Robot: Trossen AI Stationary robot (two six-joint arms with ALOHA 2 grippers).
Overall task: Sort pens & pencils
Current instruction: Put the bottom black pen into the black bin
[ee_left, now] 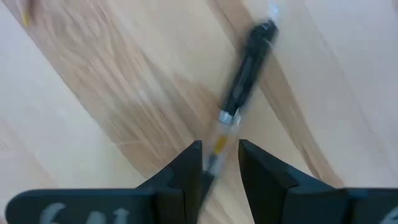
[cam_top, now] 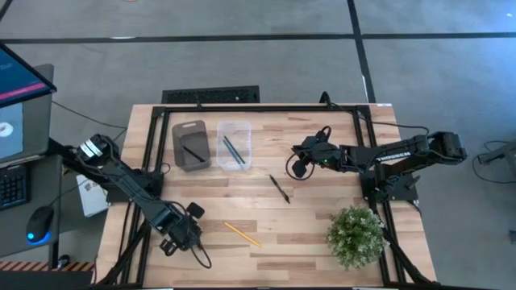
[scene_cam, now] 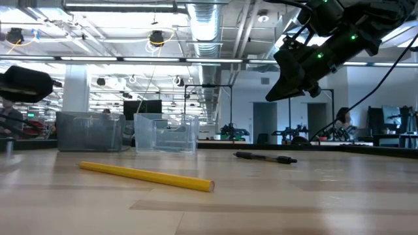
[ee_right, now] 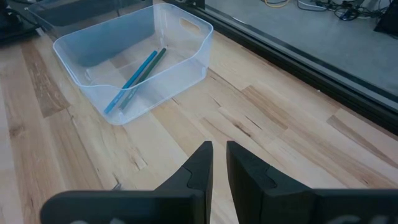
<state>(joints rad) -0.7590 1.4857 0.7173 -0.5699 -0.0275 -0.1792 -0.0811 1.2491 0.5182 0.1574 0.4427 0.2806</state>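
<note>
My left gripper point(cam_top: 184, 232) is over the table's near left part, pointing down, part open over a black pen point(ee_left: 245, 74) with a clear section. A yellow pencil point(cam_top: 242, 234) lies flat on the wood to its right. Another black pen point(cam_top: 279, 188) lies at the table's middle. A third pen point(cam_top: 193, 153) lies in the grey bin point(cam_top: 191, 133). Two pencils, blue and dark green point(ee_right: 134, 81), lie in the clear bin point(cam_top: 234, 129). My right gripper point(ee_right: 219, 155) hangs above the table right of the clear bin, shut on nothing. My left gripper holds its two fingers apart about the pen's clear section point(ee_left: 217, 146), near one end, coming from above. The black barrel point(ee_left: 249, 62) sticks out slanting beyond the fingertips.
A potted green plant point(cam_top: 355, 235) stands at the near right. The two bins sit side by side at the far left of the table point(cam_top: 322, 242). A dark frame point(cam_top: 258, 110) runs around the far edge and sides. Bare wood lies between pencil and plant.
</note>
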